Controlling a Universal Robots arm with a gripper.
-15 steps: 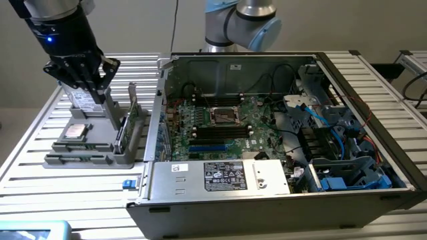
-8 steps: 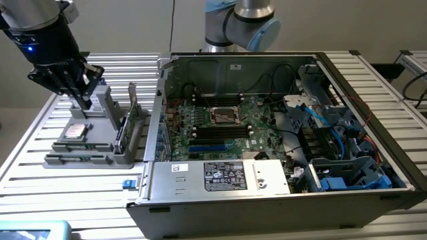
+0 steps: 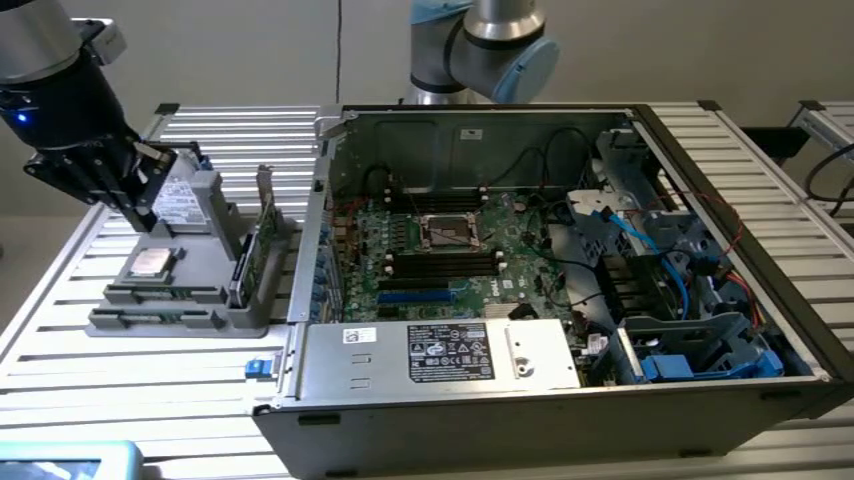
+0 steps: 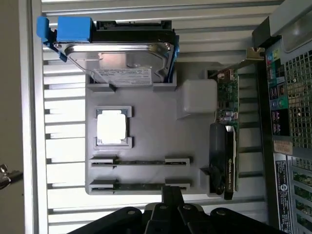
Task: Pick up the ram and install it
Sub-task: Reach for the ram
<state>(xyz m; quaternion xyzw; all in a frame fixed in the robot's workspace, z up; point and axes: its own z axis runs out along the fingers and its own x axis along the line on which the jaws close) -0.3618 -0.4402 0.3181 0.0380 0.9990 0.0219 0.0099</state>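
Arm (image 3: 60, 95) at downward tilt over gray fixture (image 3: 200, 318), jaws together and empty, near slotted ram (image 4: 140, 185)

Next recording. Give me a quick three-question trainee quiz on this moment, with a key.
1. True or false: the pincer is inside the computer case.
2. Multiple choice: what sits in the square pocket of the grey holder? A) a processor chip B) a fan C) a screwdriver
3. Fill in "inside" or "outside": the ram lies ___ the computer case, in a long slot of the grey holder.

Key:
1. False: it hangs over the grey holder, at the exterior view's left of the case.
2. A
3. outside
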